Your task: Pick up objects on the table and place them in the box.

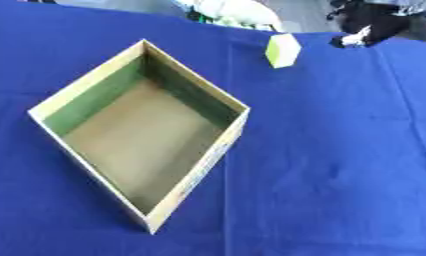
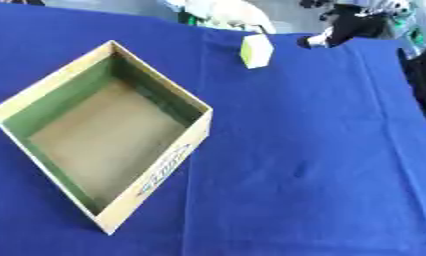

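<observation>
table: was covered with a blue cloth (image 1: 339, 165), lightly creased, filling nearly both views.
box: open cardboard box (image 1: 227, 142) sat on the cloth left of centre, turned cornerwise so it read as a diamond; one corner pointed to the far side, one to the near edge.
box inside: brown floor, greenish-shaded inner walls, nothing seen lying in it.
box outside: near-right outer wall carried blue printing (image 2: 164, 172), too blurred to read.
task object: small pale yellow-green block (image 1: 282, 50) stood on the cloth at the far side, right of the box's far corner and well apart from it, outside the box.
block detail: boxy shape, lighter top face, greener side face; could not tell the material.
right hand: dark shape with a pale tip (image 2: 335, 34) showed at the upper right, near the far table edge, just right of the block and apart from it.
right hand fingers: could not tell whether spread, pressed together or pinching anything; too blurred.
left hand: did not show in either view.
contact: nothing touched the block; nothing touched the box.
far edge: blurred white and green clutter (image 1: 238, 12) lay beyond the table, behind the block; could not make it out.
right edge: dark strip (image 2: 424, 75) ran down the right eye view's side past the cloth.
</observation>
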Controlling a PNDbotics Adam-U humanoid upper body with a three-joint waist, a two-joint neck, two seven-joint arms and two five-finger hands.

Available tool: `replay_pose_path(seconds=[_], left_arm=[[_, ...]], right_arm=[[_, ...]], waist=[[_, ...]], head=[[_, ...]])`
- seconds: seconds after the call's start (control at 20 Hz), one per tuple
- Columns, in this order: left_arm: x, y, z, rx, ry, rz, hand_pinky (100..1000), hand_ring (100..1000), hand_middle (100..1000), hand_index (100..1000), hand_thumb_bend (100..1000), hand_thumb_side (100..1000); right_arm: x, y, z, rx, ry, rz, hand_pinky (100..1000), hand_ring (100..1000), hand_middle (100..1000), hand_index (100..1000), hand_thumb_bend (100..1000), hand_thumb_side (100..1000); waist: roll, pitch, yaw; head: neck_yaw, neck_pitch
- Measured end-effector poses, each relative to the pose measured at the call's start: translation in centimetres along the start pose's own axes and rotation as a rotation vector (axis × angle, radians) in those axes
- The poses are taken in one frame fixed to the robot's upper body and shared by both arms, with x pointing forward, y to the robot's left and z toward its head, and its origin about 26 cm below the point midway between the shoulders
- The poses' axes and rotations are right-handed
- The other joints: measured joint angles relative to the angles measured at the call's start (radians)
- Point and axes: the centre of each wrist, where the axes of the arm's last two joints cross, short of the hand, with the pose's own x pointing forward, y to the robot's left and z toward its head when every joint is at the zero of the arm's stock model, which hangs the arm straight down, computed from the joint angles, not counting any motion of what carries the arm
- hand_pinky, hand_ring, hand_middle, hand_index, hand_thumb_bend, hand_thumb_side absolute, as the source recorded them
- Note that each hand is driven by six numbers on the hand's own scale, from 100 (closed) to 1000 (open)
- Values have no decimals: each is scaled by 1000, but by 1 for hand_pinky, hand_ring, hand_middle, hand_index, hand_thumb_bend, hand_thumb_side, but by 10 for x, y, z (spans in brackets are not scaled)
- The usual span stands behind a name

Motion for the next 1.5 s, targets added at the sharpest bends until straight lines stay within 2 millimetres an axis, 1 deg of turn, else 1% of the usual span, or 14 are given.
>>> replay_pose_path(seconds=[0.2, 0.5, 0.9, 1.0, 1.15, 1.35, 1.5], left_arm=[[1, -2, -1, -7, -5, 7, 713, 747, 880, 657, 255, 870], [2, -2, -2, -11, -9, 10, 713, 747, 881, 656, 249, 871], [4, -4, -6, -15, -23, 18, 714, 747, 884, 655, 239, 873], [4, -4, -6, -16, -23, 18, 714, 747, 884, 655, 237, 874], [4, -4, -6, -18, -23, 18, 714, 746, 884, 655, 233, 874], [5, -5, -7, -20, -28, 22, 715, 746, 886, 654, 213, 863], [5, -5, -7, -21, -29, 21, 715, 746, 887, 654, 216, 869]], right_arm=[[7, 2, -7, -5, -26, 14, 945, 927, 900, 1000, 217, 600], [12, 1, -13, -1, -48, 23, 942, 926, 900, 1000, 125, 577], [16, -2, -16, -4, -56, 23, 950, 933, 909, 1000, 107, 571], [16, -1, -16, 1, -52, 24, 955, 936, 914, 1000, 144, 578], [15, -1, -16, 13, -45, 29, 974, 947, 929, 1000, 225, 592], [14, -1, -15, 25, -26, 44, 985, 948, 939, 1000, 226, 590], [13, -2, -13, 40, -7, 63, 1000, 955, 950, 1000, 217, 580]], waist=[[-1, 2, 17], [-8, 16, 34], [-23, 36, 64], [-32, 41, 75], [-41, 48, 86], [-50, 58, 98], [-55, 62, 100]], head=[[-14, 0], [-40, 0], [-67, -9], [-70, -15], [-73, -21], [-75, -30], [-74, -35]])
